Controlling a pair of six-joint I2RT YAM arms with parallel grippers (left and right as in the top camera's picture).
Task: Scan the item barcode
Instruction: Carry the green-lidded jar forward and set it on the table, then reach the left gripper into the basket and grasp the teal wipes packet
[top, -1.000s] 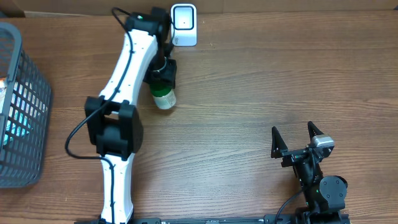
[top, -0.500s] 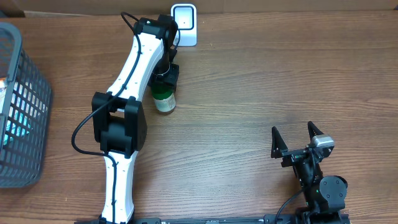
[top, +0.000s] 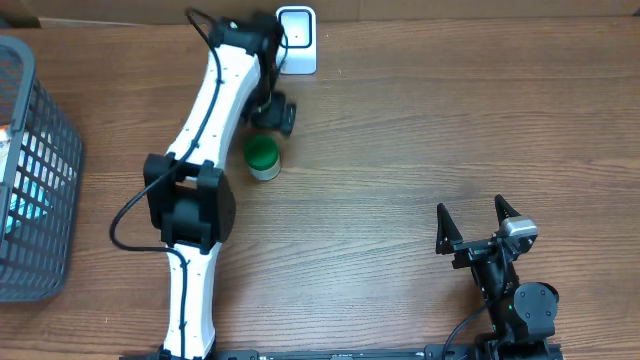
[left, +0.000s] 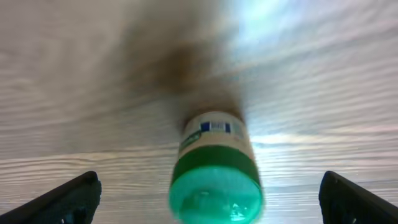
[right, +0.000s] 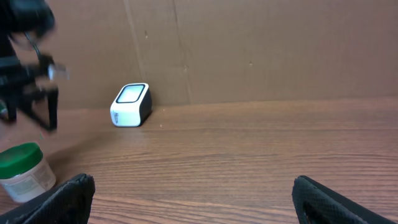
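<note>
The left gripper (top: 271, 112) is fully spread and holds nothing. In the left wrist view its two dark fingertips (left: 65, 200) sit at the lower corners of the frame, and the jar (left: 216, 174) stands between them, clear of both. That view is blurred, so the label text cannot be read. From overhead, the left gripper lies between the jar (top: 263, 157) and the barcode scanner (top: 296, 40), with no contact visible on either. The jar is a small white container with a green lid and a pale printed label. It stands upright on the wooden table (top: 420, 130), lid upward, just beside the white forearm of the left arm (top: 205, 120). The barcode scanner is a white unit with a dark-framed window, placed at the far edge of the table, near the jar but apart from it. It stands in front of a brown cardboard backdrop (right: 261, 50). A grey wire basket (top: 50, 170) sits at the left edge of the table, well apart from the jar, with teal contents that cannot be identified. The right gripper (top: 470, 208) is also spread wide and empty. It is positioned at the near right of the table, well apart from the jar and the scanner.
</note>
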